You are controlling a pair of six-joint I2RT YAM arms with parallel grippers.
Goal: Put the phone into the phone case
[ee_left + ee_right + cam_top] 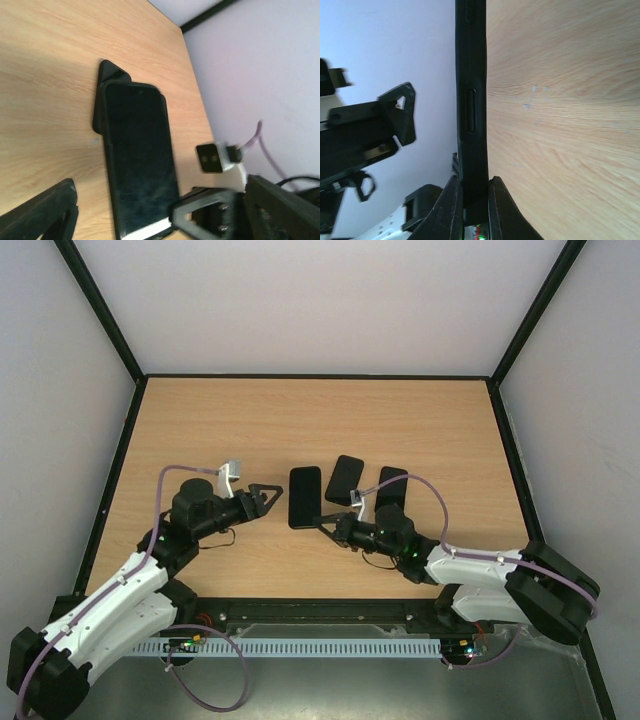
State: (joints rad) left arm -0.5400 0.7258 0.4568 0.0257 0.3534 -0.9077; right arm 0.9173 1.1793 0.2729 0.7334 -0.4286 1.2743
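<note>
1. The right fingers, black moulded plastic, are clenched on the near short end of a matte black rubbery phone case. One sits on either side of its thin edge. The long side of the case shows a raised oblong button.
2. Inside that case sits a glossy black rectangular phone, screen up and faintly smudged, with the case rim framing its long sides. A pale strip shows at the near end, and I cannot tell whether that end is fully seated.
3. Case and phone are held up above the pale wood-grain laminate counter, near its middle.
4. The left fingers, black with open triangular frames, are released and spread, grasping nothing. In the top view their tips sit just beside the phone's left long edge. The left wrist view shows both of them, blurred and cut off at the lower corners.
5. Two flat black rounded-corner slabs lie on the counter just right of the phone. The nearer one is tilted and the farther one is partly covered by the right arm. I cannot tell whether they are phones or cases.
</note>
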